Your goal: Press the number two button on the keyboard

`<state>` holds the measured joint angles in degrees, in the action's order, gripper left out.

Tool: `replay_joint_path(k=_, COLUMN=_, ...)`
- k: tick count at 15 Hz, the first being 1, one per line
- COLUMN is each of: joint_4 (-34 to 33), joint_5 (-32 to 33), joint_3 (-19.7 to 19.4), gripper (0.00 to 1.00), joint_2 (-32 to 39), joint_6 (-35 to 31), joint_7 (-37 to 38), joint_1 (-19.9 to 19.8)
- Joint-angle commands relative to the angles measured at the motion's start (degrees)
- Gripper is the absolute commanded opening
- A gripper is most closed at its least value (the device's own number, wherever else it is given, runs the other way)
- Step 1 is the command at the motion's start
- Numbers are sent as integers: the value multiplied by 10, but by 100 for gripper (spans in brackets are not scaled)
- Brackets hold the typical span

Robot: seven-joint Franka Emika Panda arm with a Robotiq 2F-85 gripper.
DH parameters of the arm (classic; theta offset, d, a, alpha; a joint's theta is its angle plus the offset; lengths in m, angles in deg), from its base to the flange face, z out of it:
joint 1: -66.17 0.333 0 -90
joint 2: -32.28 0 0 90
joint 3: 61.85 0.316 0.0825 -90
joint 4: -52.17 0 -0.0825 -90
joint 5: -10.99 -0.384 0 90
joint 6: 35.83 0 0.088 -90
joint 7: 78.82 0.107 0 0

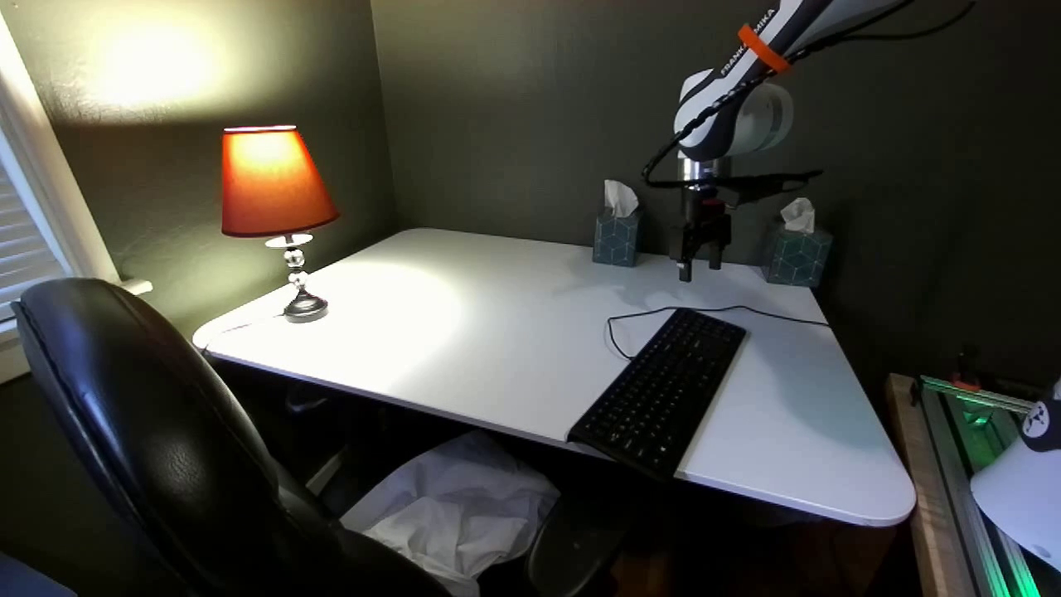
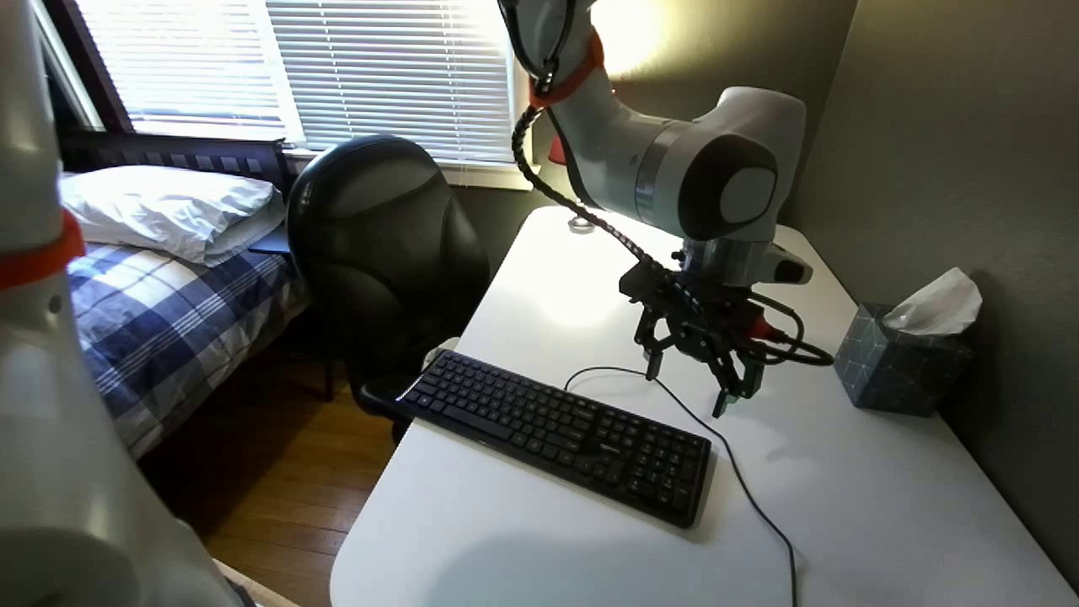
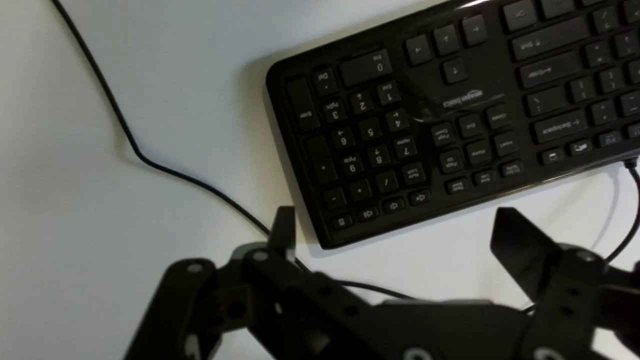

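Note:
The black keyboard (image 1: 667,385) lies flat on the white table in both exterior views, one end at the table's front edge; it also shows in an exterior view (image 2: 552,430). In the wrist view the keyboard (image 3: 465,80) appears upside down, with its number pad in sight. The number pad's 2 key (image 3: 361,102) is left of the 1 key; the main number row's 2 is out of view there. My gripper (image 3: 395,215) is open and empty, fingers spread. It hangs above the table beyond the keyboard's number-pad end (image 1: 700,265), not touching it; it also shows in an exterior view (image 2: 687,394).
A thin black cable (image 3: 200,184) runs across the table near the number-pad end. Tissue boxes (image 1: 616,239) (image 1: 797,253) stand at the back by the wall. A red lamp (image 1: 273,182) stands at the far side. A black chair (image 2: 383,270) is beside the white table (image 1: 497,332).

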<state>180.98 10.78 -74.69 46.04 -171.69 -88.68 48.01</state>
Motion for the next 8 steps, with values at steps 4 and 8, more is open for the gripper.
replay_joint_path(k=4, joint_4=78, joint_5=29, joint_3=-13, gripper=100, joint_2=-93, joint_6=-38, joint_7=21, joint_1=13)
replay_joint_path(k=8, joint_4=110, joint_5=44, joint_3=-16, gripper=100, joint_2=-142, joint_6=-44, joint_7=33, joint_1=14)
